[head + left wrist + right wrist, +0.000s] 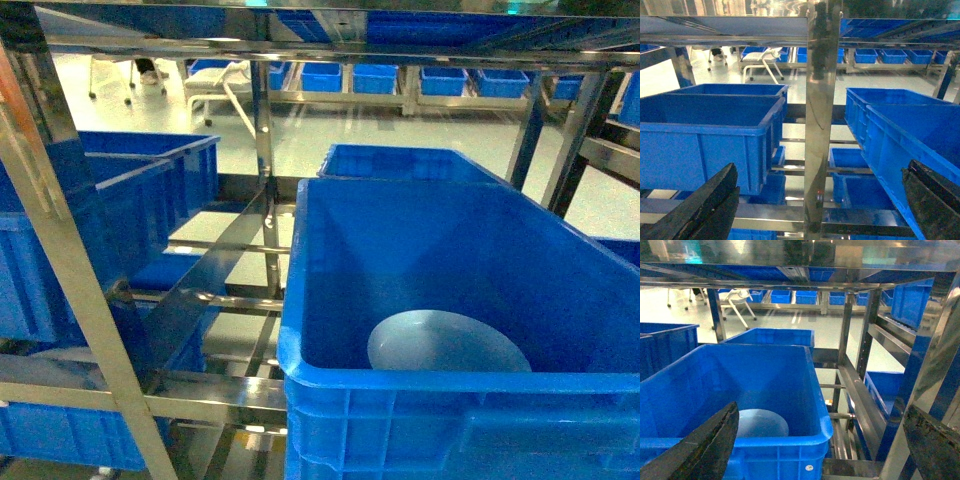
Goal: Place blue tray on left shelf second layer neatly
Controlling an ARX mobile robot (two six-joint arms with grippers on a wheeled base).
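Note:
The blue tray (447, 342), a pale round dish, lies on the floor of a deep blue crate (330, 300) at the right of the head view. It also shows in the right wrist view as the tray (760, 422) inside that crate (790, 435). My right gripper (821, 407) is open and empty, in front of the crate's near right corner. The left shelf (215, 245) is the steel rack on the left, with blue crates on its tiers. My left gripper (821, 165) is open and empty, facing a steel post (821, 100). Neither gripper shows in the head view.
Two deep blue crates (705, 135) stand on the left rack's tier, with more crates (860, 185) lower down. A second crate (405, 162) sits behind the one holding the tray. Steel posts (60, 250) and rails (860, 390) frame both racks. Further crates line the far side of the room.

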